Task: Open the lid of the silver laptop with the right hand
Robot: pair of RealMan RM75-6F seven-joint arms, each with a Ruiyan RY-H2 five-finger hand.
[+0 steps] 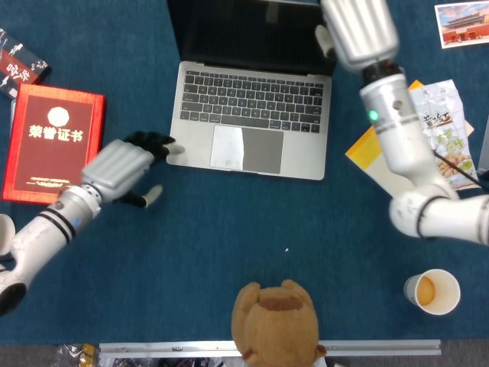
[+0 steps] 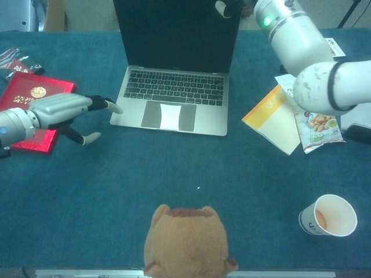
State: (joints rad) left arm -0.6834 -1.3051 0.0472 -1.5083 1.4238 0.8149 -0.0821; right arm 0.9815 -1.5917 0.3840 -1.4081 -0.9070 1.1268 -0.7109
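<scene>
A brown plush toy (image 1: 276,323) sits at the near edge of the blue table (image 1: 229,229), and a paper cup (image 1: 432,291) stands near right of it, well apart. Further in on the left, the left hand (image 1: 118,170) lies low over the table just beside the near left corner of the laptop (image 1: 248,115); its dark fingers (image 1: 149,143) are stretched toward that corner and spread, holding nothing, and whether the tips touch the laptop's edge cannot be told. A red book (image 1: 53,142) with gold lettering lies flat to the left of that hand, and a dark packet (image 1: 19,69) lies past it at the far left edge. The silver laptop stands in the middle of the table with its lid up, nearly upright in the chest view, its dark screen (image 2: 177,32) facing the near side and the keyboard (image 1: 250,98) and trackpad (image 1: 246,148) showing. To the right of the laptop a yellow booklet (image 2: 277,120) lies flat with a snack bag (image 1: 447,138) partly over its right side. The right arm (image 1: 397,130) reaches from the right over these to the lid's far right corner; the right hand (image 2: 232,7) is mostly cut off at the top edge of both views, so whether its fingers are apart or clamped on the lid cannot be told. A postcard (image 1: 461,23) lies at the far right corner.
</scene>
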